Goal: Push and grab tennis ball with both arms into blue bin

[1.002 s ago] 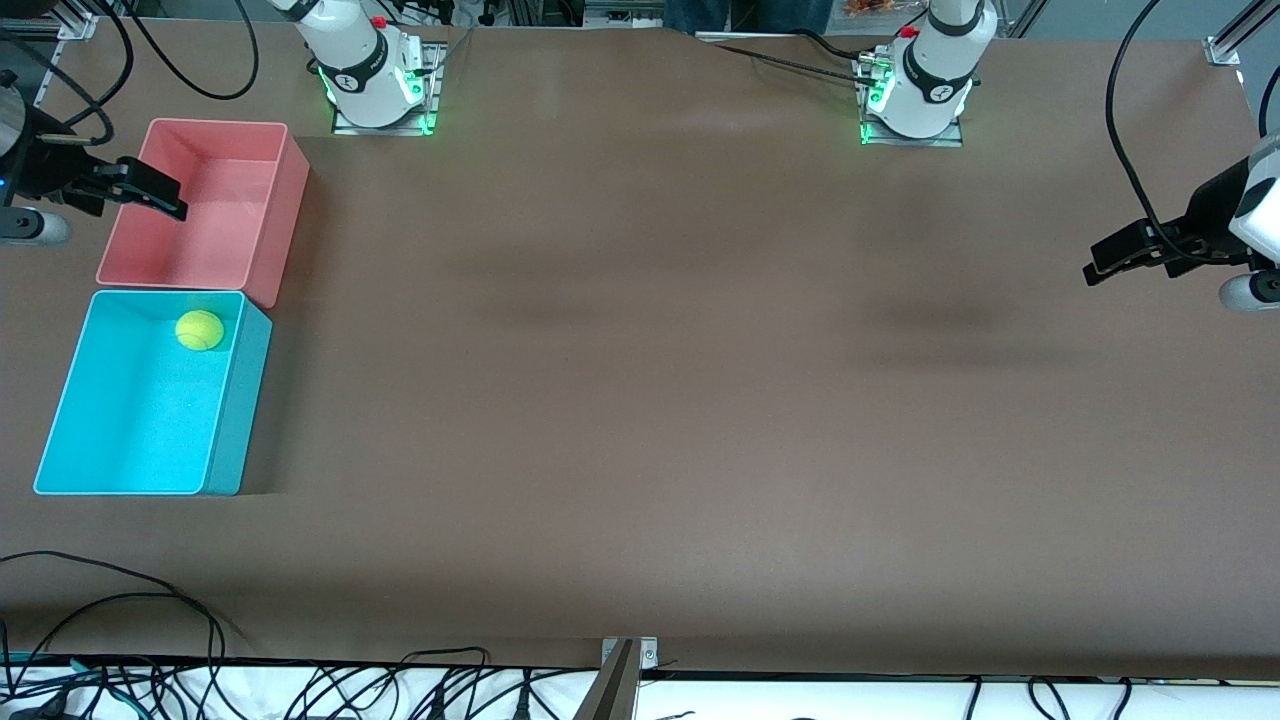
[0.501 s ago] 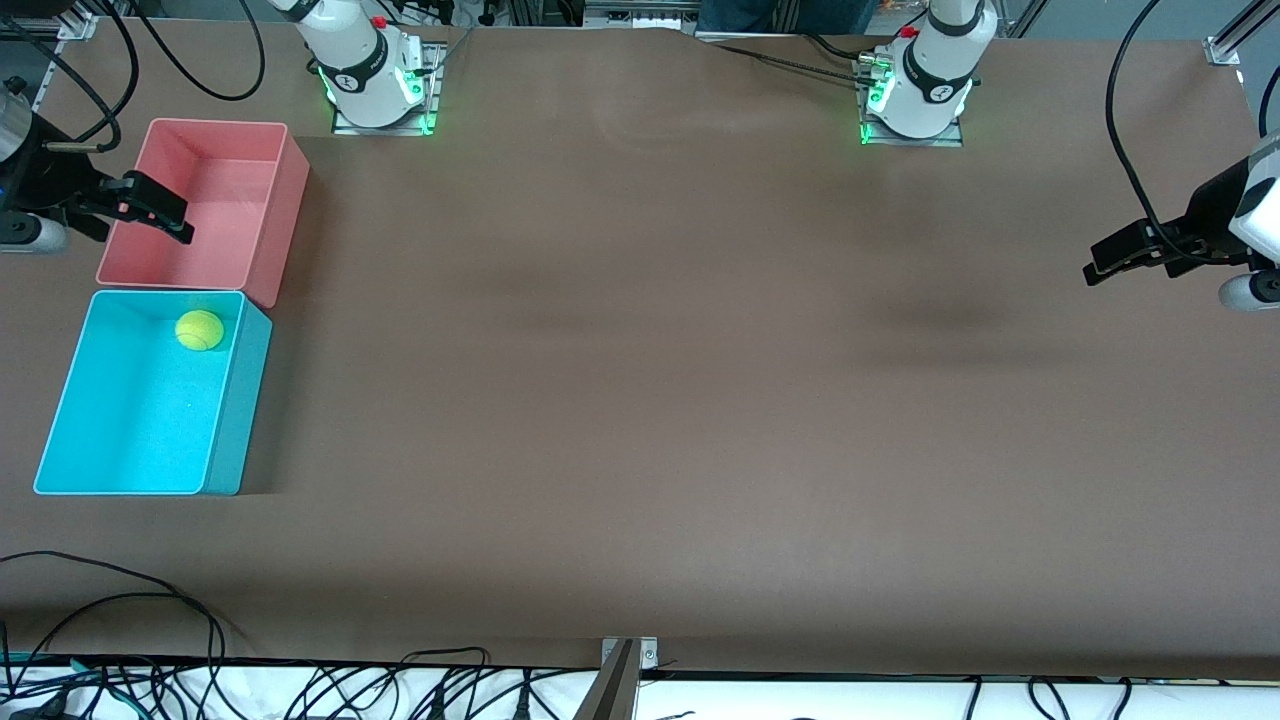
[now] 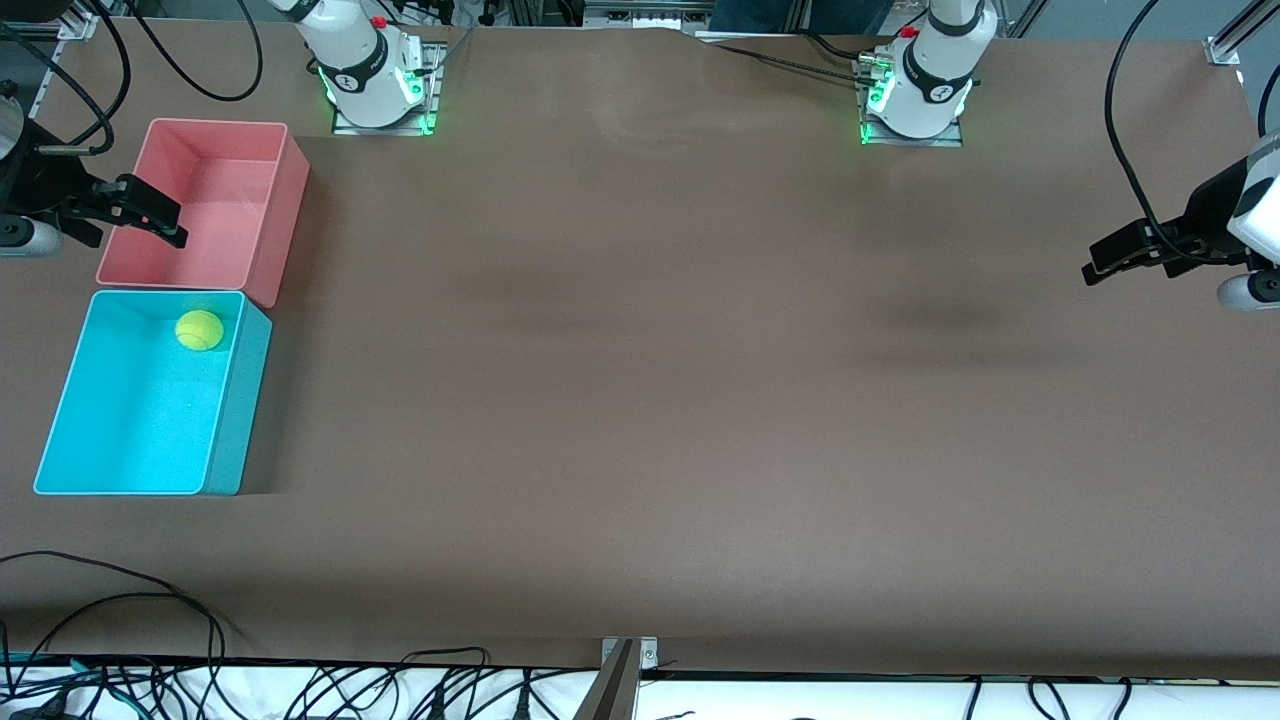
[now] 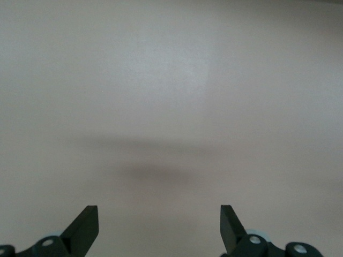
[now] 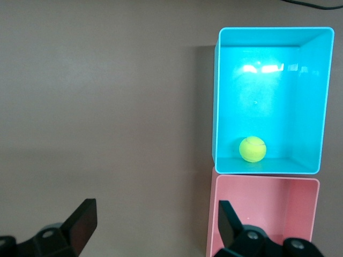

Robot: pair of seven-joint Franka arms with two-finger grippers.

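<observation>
Right gripper [image 3: 150, 212], black, two-fingered, on a white arm: jaws spread wide and empty, hanging over the pink-red rectangular plastic bin [image 3: 285, 205] at the right arm's end of the brown table [image 3: 650, 400].

Bright cyan-blue rectangular plastic bin [image 3: 240, 400]: touching the pink-red one, nearer the front camera.

Small fuzzy yellow-green tennis ball [image 3: 199, 330]: inside the blue bin, by the wall next to the pink-red bin.

Left gripper [image 3: 1125, 256]: jaws wide apart, empty, over bare table at the left arm's end.

Both arms [image 3: 1245, 215] run off the picture's edges, and the tennis ball's [image 3: 199, 330] print is too small to read.
</observation>
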